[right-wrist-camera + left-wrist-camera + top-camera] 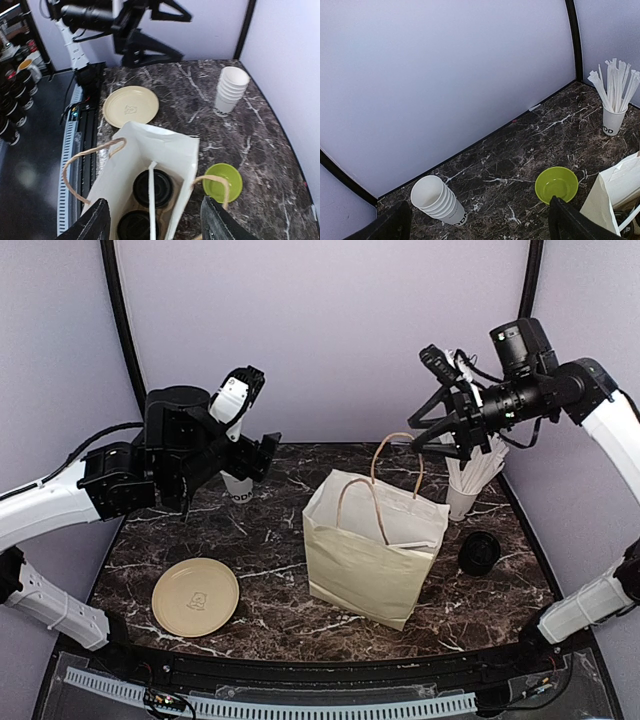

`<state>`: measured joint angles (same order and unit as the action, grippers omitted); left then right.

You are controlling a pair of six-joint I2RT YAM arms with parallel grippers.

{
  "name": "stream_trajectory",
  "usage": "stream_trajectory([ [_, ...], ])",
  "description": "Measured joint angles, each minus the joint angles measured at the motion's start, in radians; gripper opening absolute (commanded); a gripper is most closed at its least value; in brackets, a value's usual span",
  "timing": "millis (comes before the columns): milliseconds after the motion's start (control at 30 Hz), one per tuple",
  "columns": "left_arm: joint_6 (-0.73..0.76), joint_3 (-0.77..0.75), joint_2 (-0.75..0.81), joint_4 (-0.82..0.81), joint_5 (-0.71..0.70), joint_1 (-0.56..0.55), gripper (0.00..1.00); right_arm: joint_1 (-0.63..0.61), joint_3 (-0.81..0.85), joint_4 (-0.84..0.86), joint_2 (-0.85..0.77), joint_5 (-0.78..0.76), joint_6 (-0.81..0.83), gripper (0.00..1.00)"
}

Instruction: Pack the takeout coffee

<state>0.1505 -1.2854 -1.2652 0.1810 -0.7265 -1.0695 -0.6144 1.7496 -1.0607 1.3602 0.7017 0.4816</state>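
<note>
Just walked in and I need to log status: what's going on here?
Two robot arms are packing takeout coffee into a white paper bag standing mid-table. The right wrist view looks down into it, where two black-lidded cups sit side by side. The left gripper and right gripper are both open and empty, raised above the table. A black round item sits beside the bag.

Dark letters "OD" on straw cup (613, 121), similar partial lettering on cup stack (439, 201)
</note>
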Motion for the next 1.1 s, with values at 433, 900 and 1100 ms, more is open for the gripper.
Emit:
stream_trajectory([
  [433,-0.001,0.032,0.001,0.000,0.006,0.000,0.97,0.447,-0.073,0.173,0.126,-0.261,-0.155,0.46],
  [900,-0.024,0.058,0.002,0.000,0.027,0.000,0.97,0.639,-0.007,0.294,0.413,-0.318,-0.301,0.56],
  [1100,-0.024,0.068,0.002,0.001,0.029,0.000,0.97,0.644,-0.006,0.314,0.444,-0.287,-0.312,0.47],
])
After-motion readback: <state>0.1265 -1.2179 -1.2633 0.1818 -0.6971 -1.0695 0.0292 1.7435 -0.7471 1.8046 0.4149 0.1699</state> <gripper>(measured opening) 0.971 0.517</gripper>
